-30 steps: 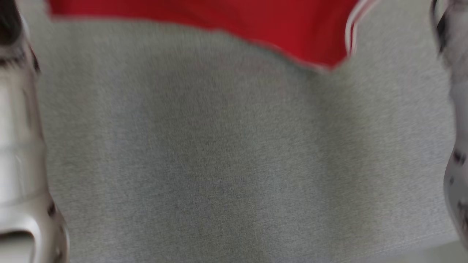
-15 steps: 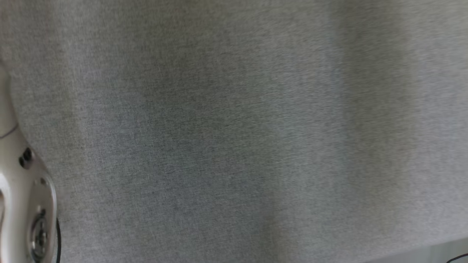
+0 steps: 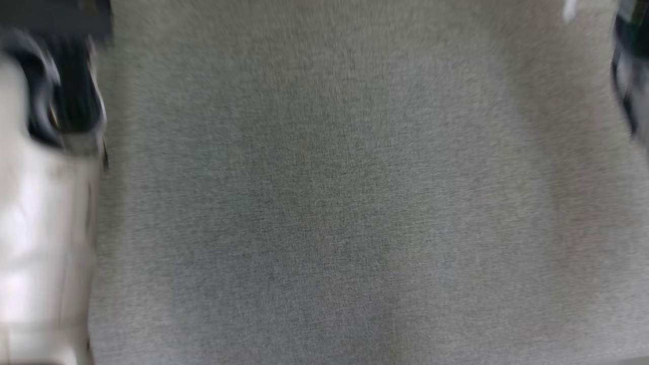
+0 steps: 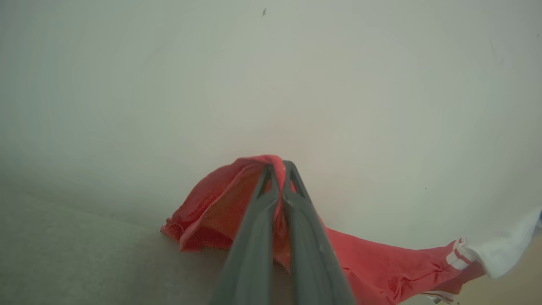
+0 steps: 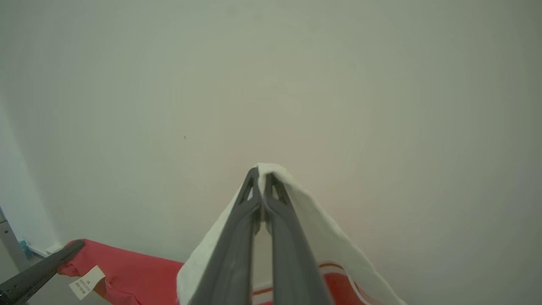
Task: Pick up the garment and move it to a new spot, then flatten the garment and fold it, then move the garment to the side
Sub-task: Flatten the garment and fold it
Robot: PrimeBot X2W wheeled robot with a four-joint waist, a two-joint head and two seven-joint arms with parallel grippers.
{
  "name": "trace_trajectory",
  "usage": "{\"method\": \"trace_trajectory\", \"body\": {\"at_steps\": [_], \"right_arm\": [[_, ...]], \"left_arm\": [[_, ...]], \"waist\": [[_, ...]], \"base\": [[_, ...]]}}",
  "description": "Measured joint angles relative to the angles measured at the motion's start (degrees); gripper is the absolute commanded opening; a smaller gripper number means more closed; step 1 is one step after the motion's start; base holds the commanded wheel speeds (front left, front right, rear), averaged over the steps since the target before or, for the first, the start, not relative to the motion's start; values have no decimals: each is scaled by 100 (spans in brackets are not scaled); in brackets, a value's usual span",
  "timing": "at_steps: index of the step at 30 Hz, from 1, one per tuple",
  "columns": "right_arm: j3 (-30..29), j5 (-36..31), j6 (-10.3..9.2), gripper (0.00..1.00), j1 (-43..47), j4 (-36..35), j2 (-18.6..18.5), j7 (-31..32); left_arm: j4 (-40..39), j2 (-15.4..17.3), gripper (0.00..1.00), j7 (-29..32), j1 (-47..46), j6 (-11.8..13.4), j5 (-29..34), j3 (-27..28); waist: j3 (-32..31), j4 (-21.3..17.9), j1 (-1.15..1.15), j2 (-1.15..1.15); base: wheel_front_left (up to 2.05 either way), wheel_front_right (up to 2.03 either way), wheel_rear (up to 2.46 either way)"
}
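Note:
The garment [image 4: 211, 207] is red with a white, striped sleeve [image 4: 508, 250]. In the left wrist view my left gripper [image 4: 279, 167] is shut on a red fold of it, and the cloth hangs down and stretches off to the right. My right gripper [image 5: 260, 173] is shut on the white part of the garment [image 5: 322, 237], which drapes over its fingers. Low in the right wrist view lie the red cloth [image 5: 135, 275] and a small white label [image 5: 87, 281], with the left gripper's dark finger [image 5: 38, 271] beside them. Both grippers are raised in front of a pale wall.
The blurred head view looks down on a grey fabric surface [image 3: 324, 203]. My pale left forearm [image 3: 45, 228] runs along its left edge and part of my right arm [image 3: 631, 76] shows at the upper right. A pale wall [image 5: 296, 84] stands behind the grippers.
The head camera has moved: the red garment edge at the top a second ago has left the picture, and both arms show at the sides again. Both grips are unchanged.

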Motion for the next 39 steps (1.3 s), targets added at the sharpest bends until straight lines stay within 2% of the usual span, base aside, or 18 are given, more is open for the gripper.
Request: {"method": "trace_trajectory", "body": {"at_steps": [3, 6, 9, 13, 22, 29, 32, 39], "right_arm": [[109, 356, 0, 0, 733, -393, -298, 331], [-40, 599, 0, 0, 1506, -739, -490, 693], [-347, 506, 0, 0, 2379, -878, -664, 1232], [-911, 227, 0, 0, 3563, -1088, -590, 1904], [-1848, -884, 0, 0, 5703, -1611, 180, 3194], [-2517, -1714, 0, 0, 7038, -2136, 1120, 3989], [-2736, -1975, 0, 0, 7421, -2336, 1298, 4353], [-2973, -2061, 0, 0, 8187, -2934, 1656, 5255]], "left_arm": [[-176, 130, 0, 9, 750, -1, -264, -79], [-332, 218, 0, 9, 1494, -2, -445, -109], [-391, 224, 0, 34, 2212, 0, -531, -159], [-392, 216, 0, 124, 3019, 53, -554, -279], [-352, 171, 0, 160, 4480, 369, -463, -488], [-339, 87, 0, 175, 5384, 570, -352, -717], [-269, 183, 0, 176, 5627, 642, -277, -750], [-438, 363, 0, 370, 6113, 848, -185, -849]], "waist": [[-298, 34, 0, 0], [-654, 36, 0, -2], [-1042, 22, -1, -2], [-1561, 6, -1, -2], [-2607, -21, -2, -2], [-3306, 28, -1, -3], [-3504, 58, -1, -3], [-3820, 103, 0, -2]], "base": [[0, 0, 0], [0, 0, 0], [0, 0, 0], [0, 0, 0], [0, 0, 0], [0, 0, 0], [0, 0, 0], [0, 0, 0]]}}
